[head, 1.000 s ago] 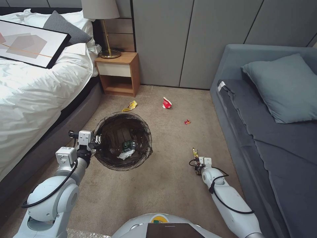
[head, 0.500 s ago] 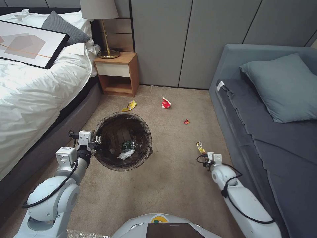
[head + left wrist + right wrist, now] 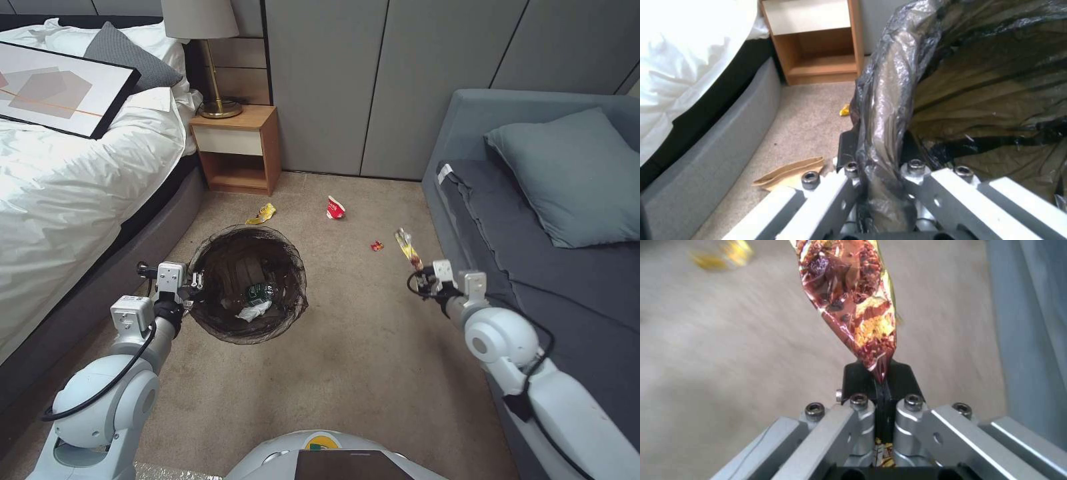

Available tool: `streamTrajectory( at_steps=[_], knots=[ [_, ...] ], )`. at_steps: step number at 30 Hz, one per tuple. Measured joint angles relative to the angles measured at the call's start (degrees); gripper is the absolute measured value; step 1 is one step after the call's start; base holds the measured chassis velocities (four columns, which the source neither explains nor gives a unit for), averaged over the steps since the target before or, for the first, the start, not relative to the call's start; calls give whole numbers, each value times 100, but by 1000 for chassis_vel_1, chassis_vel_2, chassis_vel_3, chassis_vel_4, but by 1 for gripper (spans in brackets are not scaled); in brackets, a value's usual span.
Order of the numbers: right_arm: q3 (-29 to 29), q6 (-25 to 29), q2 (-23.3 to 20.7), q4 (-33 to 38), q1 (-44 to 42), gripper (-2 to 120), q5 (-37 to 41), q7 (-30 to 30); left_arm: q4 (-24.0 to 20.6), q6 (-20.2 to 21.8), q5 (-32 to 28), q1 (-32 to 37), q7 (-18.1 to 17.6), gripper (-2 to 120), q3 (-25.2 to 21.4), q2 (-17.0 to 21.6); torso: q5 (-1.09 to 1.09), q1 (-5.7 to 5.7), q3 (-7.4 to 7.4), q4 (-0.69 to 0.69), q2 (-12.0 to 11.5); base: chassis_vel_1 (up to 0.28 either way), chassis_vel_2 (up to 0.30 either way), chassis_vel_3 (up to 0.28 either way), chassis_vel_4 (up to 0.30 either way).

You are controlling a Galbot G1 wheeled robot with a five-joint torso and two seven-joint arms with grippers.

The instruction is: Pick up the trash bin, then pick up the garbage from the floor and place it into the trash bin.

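1. The trash bin, lined with a dark bag, hangs above the floor between bed and sofa; the left gripper is clenched on its rim.
2. The right gripper pinches a red-gold wrapper by one end, lifted beside the sofa edge; its print is unreadable.
3. Yellow wrapper, red-white wrapper and a small red scrap lie on open carpet near the nightstand.
4. A bottle sits inside the bin, label illegible.

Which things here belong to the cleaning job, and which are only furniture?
Job: trash bin held by left gripper; snack wrapper in right gripper; yellow wrapper, red wrapper, small red scrap.
Not job: bed, nightstand, lamp, sofa.
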Motion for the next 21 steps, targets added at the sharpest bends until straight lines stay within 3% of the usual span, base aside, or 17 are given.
streamTrajectory(
  at_steps=[3, 10, 12, 16, 21],
  knots=[
    [31, -1, -152, 343, 130, 0, 286, 48, 2, 1, 12, -4, 0, 0, 10, -4, 0, 0, 0, 0, 0, 0, 0, 0, 0],
    [-32, 3, -940, 959, 1070, 0, 1918, 49, 34, 14, 37, -52, -2, 0, 39, -19, 0, 0, 0, 1, 0, 0, 0, 0, 0],
    [-227, 7, -1189, 1110, 1580, 0, 2786, 69, 68, 18, 59, -79, -2, 0, 65, -32, 0, 0, 0, 1, 0, 0, 0, 0, 0],
    [-424, 10, -1343, 1173, 2043, 0, 3324, 64, 97, 19, 82, -96, -3, 0, 83, -45, 1, 0, 0, 0, 0, 0, 0, 0, 0],
    [-1110, 17, -1614, 1079, 3241, 0, 4075, -155, 164, 20, 105, -135, 1, 0, 116, -68, 0, 0, 0, 1, 0, 0, 0, 0, 0]
  ],
)
